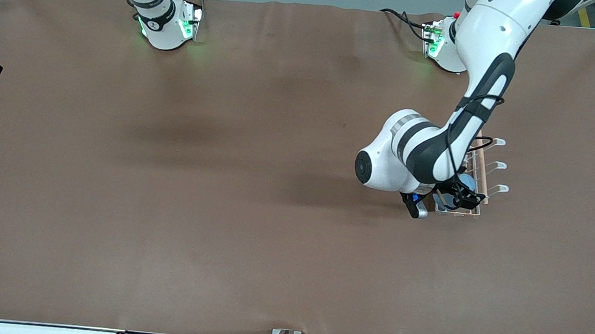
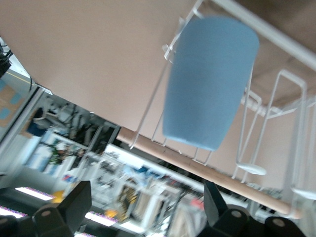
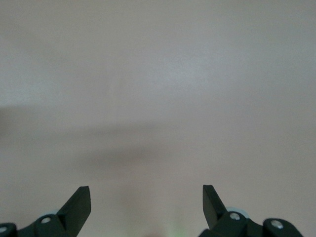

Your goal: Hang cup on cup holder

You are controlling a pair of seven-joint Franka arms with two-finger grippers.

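While its two dark fingers (image 2: 74, 202) are standing spread wide with nothing between them, the left gripper (image 2: 148, 207) is hovering just beside the cup holder, a white wire rack (image 2: 276, 123) with looped prongs and a light wooden rod (image 2: 197, 170) along its top. Hanging mouth-down over one of the rack's prongs, the cup, a small light blue tapered plastic tumbler (image 2: 210, 81), is sitting clear of those fingers. Seen from the front camera, the left gripper (image 1: 454, 194) is hanging over the rack (image 1: 485, 175) toward the left arm's end of the brown table (image 1: 221, 182). Waiting up by its base, the right gripper (image 3: 147, 205) is holding its fingers wide apart too, gripping nothing, over bare brown tabletop.
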